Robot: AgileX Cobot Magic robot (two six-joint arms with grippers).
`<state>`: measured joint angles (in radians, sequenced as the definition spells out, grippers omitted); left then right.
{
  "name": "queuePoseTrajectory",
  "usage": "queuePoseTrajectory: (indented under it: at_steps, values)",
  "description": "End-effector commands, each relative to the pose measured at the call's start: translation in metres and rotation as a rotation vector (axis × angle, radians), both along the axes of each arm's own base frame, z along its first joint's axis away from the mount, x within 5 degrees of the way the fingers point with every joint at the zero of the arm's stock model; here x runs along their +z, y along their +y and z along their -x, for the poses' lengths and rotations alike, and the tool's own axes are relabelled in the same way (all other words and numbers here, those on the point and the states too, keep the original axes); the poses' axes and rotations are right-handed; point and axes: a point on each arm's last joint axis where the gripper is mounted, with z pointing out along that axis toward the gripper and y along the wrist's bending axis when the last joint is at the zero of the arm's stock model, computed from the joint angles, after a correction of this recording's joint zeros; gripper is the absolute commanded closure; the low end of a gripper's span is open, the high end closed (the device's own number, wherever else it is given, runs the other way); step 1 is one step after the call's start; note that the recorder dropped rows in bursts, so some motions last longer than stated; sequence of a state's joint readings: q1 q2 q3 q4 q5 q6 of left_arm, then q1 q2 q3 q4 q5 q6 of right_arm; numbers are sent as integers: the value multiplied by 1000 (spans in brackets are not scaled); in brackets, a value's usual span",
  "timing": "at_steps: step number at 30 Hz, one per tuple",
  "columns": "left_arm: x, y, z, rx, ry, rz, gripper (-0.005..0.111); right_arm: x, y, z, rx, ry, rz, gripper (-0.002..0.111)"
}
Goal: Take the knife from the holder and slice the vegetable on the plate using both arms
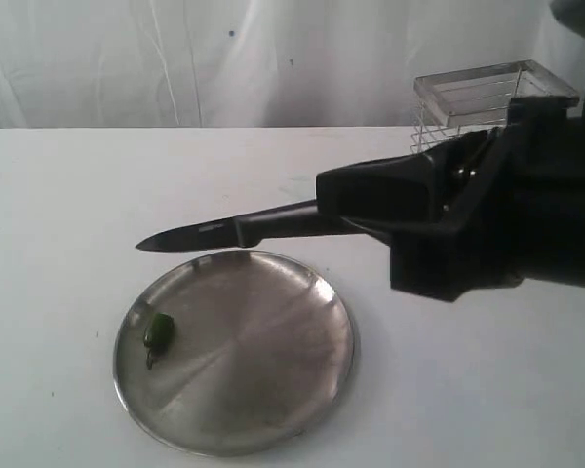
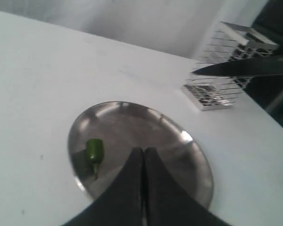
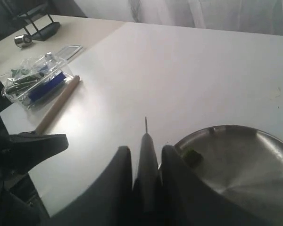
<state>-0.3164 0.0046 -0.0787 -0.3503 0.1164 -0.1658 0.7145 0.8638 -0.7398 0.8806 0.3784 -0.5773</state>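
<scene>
I see the white desk (image 1: pixel 68 195) carrying everything. The right arm (image 1: pixel 526 214) is the biggest thing over it, and the right gripper (image 1: pixel 370 200) is clamped on the black handle of the knife (image 1: pixel 224 232). The plate (image 1: pixel 302 390) lies flat on the desk. The holder (image 1: pixel 487 93) stands upright behind the plate and well apart from it, on the side of the right arm. The knife is out of the holder and is held about level in the air, near the far rim of the plate, its tip pointing away from the holder. The left gripper (image 2: pixel 143 157) has its fingers pressed together with nothing between them. The vegetable (image 1: pixel 159 333) lies on the plate, near the rim on the side far from the holder, apart from the knife.
</scene>
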Motion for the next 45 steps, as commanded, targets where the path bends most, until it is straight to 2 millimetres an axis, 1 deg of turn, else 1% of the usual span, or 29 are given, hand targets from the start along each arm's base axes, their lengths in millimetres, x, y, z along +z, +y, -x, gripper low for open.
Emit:
queuePoseTrajectory:
  at_steps: [1,3,5,7,10,12,15,18,19,23,27,30,36,42,45]
  values:
    - [19,-8,5,-147,-51,-25,107,2,2,-2,-47,-61,-59,108]
    - [18,-13,0,-192,-19,-52,107,3,4,-2,-54,-62,-73,108]
    - [17,-16,-7,-196,9,-57,107,1,8,-2,-40,-54,-66,108]
    - [16,-18,-16,-179,23,-79,107,-1,12,-2,-31,-48,-62,108]
    - [13,-22,-32,-137,51,-118,106,-3,18,-7,-64,-65,-69,108]
    - [12,-26,-43,-110,60,-136,103,-4,22,-11,-92,-77,-72,108]
    - [13,-34,-57,-101,12,-182,98,-9,29,-16,-119,-81,-64,108]
    - [22,-49,-71,-143,-107,-226,92,-12,38,-19,-135,-90,-59,108]
    - [23,-54,-77,-155,-115,-238,91,-11,41,-20,-138,-96,-63,108]
    - [17,-72,-101,-173,-28,-292,91,-4,48,-22,-134,-106,-77,108]
    - [21,-82,-117,-155,-94,-295,91,-3,49,-25,-146,-112,-80,108]
    - [27,-86,-123,-150,-115,-287,91,-6,51,-25,-137,-102,-68,108]
    - [36,-89,-127,-154,-161,-318,91,-20,62,-25,-66,-36,-8,108]
    - [36,-89,-127,-157,-160,-324,91,-36,72,-21,41,18,81,108]
    - [36,-89,-127,-160,-157,-330,91,-40,74,-20,66,35,99,108]
